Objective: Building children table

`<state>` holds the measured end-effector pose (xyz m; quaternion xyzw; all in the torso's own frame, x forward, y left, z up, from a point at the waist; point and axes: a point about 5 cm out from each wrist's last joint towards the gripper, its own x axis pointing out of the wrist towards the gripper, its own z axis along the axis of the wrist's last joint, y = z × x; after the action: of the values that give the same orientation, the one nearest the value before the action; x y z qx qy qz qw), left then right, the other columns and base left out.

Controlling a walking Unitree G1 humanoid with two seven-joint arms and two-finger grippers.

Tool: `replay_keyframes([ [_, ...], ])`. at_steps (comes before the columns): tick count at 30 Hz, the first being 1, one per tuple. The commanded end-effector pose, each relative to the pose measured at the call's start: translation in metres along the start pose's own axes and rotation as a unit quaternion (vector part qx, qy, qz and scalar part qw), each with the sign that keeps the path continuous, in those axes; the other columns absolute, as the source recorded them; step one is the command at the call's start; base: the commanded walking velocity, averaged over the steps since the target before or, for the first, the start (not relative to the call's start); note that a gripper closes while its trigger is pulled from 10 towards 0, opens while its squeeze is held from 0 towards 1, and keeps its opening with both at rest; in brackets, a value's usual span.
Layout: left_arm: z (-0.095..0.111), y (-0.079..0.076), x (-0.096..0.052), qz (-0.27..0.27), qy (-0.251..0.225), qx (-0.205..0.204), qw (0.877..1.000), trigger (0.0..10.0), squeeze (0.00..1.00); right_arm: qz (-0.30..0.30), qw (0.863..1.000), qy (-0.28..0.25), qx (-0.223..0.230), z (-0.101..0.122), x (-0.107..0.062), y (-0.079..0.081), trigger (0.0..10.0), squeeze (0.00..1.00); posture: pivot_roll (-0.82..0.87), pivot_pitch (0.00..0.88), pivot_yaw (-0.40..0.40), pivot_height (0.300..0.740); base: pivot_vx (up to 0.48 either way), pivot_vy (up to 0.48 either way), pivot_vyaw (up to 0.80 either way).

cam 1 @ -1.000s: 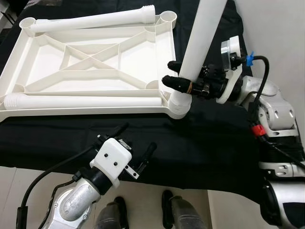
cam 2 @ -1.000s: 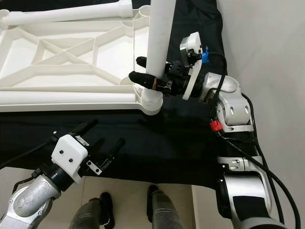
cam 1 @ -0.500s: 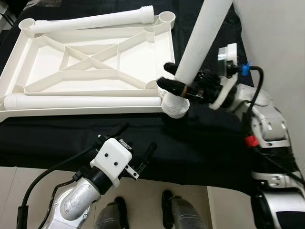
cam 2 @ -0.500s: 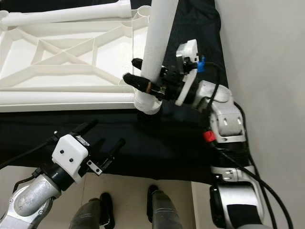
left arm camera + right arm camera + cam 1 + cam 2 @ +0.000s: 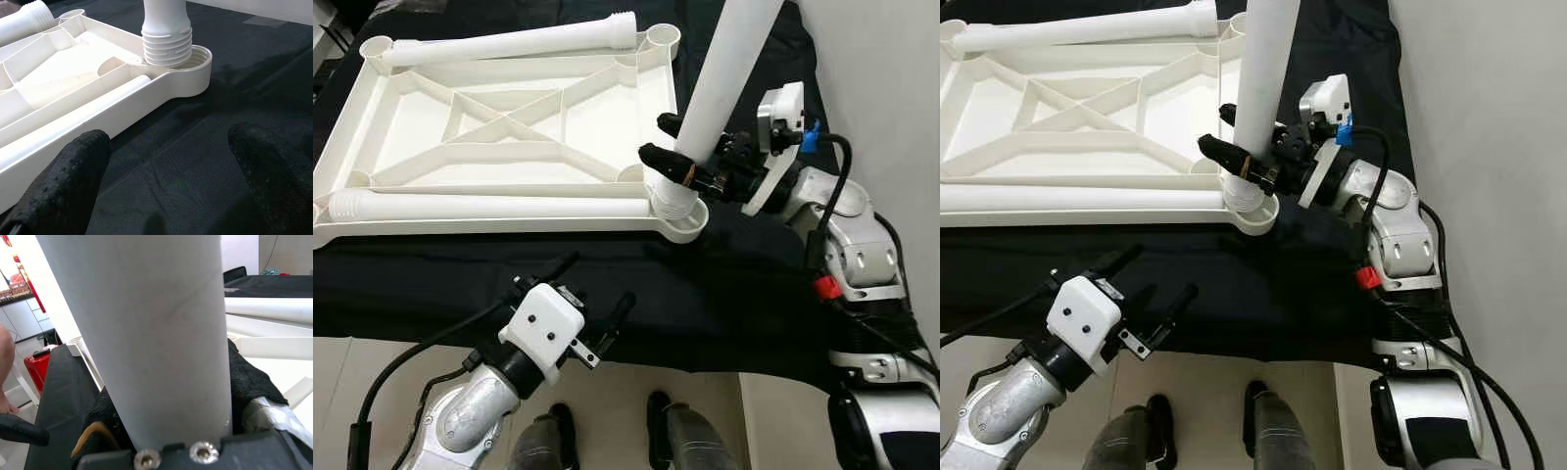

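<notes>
Here, the right gripper (image 5: 677, 149) is clamping a white table leg (image 5: 724, 83) near its lower end, its black fingers (image 5: 664, 162) closing around the tube on both sides. The leg is standing almost upright, leaning slightly toward one o'clock, with its threaded end (image 5: 166, 46) off to one side over the rim of the round corner socket (image 5: 198, 61) of the upturned white tabletop (image 5: 509, 127). That socket is lying at the tabletop's five o'clock corner, on the black cloth (image 5: 754, 284) covering the counter.

Two more legs are lying flat on the tabletop, one (image 5: 509, 41) along its twelve o'clock edge and one (image 5: 489, 208) along its six o'clock edge. The left gripper (image 5: 582, 318) is hovering over the cloth at seven o'clock from the socket, its fingers spread wide apart and holding nothing.

The step in hand appears to be fitting this leg into its corner. Several thread rings are showing above the socket rim, so the leg is probably not seated; the next move likely calls for lining it up with the socket and twisting it down.
</notes>
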<state>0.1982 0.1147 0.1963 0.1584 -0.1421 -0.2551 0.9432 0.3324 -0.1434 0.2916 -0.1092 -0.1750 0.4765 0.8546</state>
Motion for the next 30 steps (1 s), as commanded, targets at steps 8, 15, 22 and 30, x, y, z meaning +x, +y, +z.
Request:
replay_keyframes([
  [8, -0.007, -0.002, -0.003, -0.004, 0.015, -0.003, 1.0, 10.0, 0.0, 0.03, 0.998, 0.043, 0.025, -0.013, -0.015, 0.001, 10.0, 0.0, -0.03, 0.344, -0.012, 0.74, 0.0, 0.0, 0.0],
  [15, -0.007, -0.002, -0.003, -0.004, 0.014, -0.002, 1.0, 10.0, 0.0, 0.043, 0.997, 0.04, 0.042, -0.016, -0.013, 0.007, 10.0, 0.0, -0.03, 0.35, -0.01, 0.74, 0.0, 0.0, 0.0],
  [22, -0.006, -0.002, -0.003, -0.004, 0.013, -0.002, 1.0, 10.0, 0.0, 0.061, 0.996, 0.038, 0.06, -0.019, -0.013, 0.015, 10.0, 0.0, -0.03, 0.355, -0.012, 0.74, 0.0, 0.0, 0.0],
  [30, -0.006, -0.001, -0.003, -0.003, 0.013, -0.001, 1.0, 10.0, 0.0, 0.07, 0.995, 0.044, 0.058, -0.021, -0.014, 0.016, 10.0, 0.0, -0.03, 0.357, -0.011, 0.74, 0.0, 0.0, 0.0],
])
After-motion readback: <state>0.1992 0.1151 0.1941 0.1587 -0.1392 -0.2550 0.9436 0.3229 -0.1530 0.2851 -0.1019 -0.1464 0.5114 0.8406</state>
